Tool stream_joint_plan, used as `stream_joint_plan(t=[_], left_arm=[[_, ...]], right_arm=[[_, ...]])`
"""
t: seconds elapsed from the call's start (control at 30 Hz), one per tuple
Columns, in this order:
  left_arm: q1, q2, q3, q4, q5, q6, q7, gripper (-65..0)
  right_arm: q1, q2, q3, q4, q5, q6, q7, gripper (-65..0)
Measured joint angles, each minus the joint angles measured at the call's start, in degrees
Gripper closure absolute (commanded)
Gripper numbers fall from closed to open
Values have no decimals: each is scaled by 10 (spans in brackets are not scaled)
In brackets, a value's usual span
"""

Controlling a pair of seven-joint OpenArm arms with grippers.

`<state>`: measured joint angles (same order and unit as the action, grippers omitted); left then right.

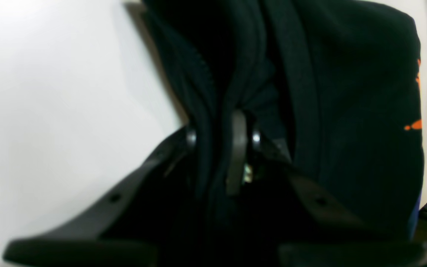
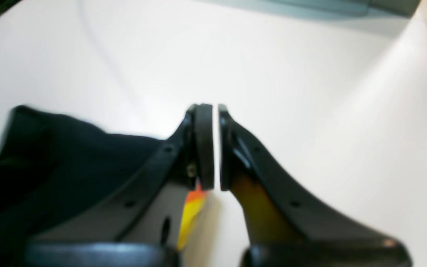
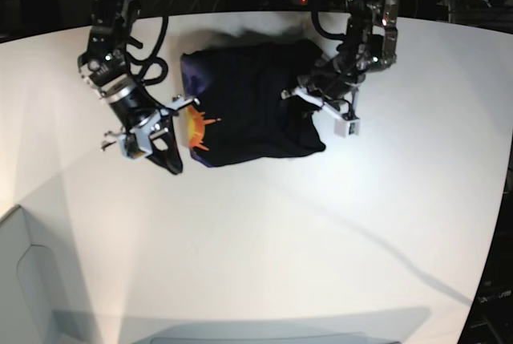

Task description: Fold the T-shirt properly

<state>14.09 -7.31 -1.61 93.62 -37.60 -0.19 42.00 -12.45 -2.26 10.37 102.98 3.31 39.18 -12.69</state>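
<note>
A black T-shirt (image 3: 252,103) lies bunched into a rough rectangle near the far middle of a white surface (image 3: 264,240), already doubled over itself, with an orange sun-like print (image 3: 197,129) showing at the edge nearest the right arm. The left gripper (image 1: 221,142) sits on the shirt's opposite edge; its wrist view shows the jaws closed down on a thick ridge of gathered black cloth, with several layers pinched between them. The right gripper (image 2: 215,146) hangs just beside the printed edge, above bare surface; its jaws stand almost together with only a thin slit between the pads, and nothing is held in them, though black fabric lies close on one side. The step in hand looks like carrying the held edge across to make the next fold. To do that well, the left arm should probably lift only enough to free the layers, then draw the cloth over in one flat sweep so the pinched layers do not slip apart or drag the pile. The right gripper would likely help most by pressing or holding the printed edge, keeping the shirt from sliding and the fold line straight.
</note>
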Motion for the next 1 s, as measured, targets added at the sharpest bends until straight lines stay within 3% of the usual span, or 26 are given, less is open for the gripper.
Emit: stream_joint_plan(t=[0.27,0.43,0.5,0.7,0.83,1.0], left_arm=[[-10,0,0,-3,5,2,0,0],[-20,-13,10,-6,4,1,6,0],[-45,-32,38,-19,5,2,14,0],[-160,-91,174,-96,-6,-2,23,0],[-266,-121,317,-144,-4,-2,18,0],[-406,-116,517,-191,11,3,20,0]], right_arm=[[-72,-6,-61,-52,6,2,15,0],[-75,-1,-48,-95,7,3,44,0],[-72,-3,5,-71,5,6,40,0],[-17,-5,150,-19,8,6,41,0],[25,-3,246,-18,5,5,-19,0],[53,-4,318,-18,5,6,-61,0]])
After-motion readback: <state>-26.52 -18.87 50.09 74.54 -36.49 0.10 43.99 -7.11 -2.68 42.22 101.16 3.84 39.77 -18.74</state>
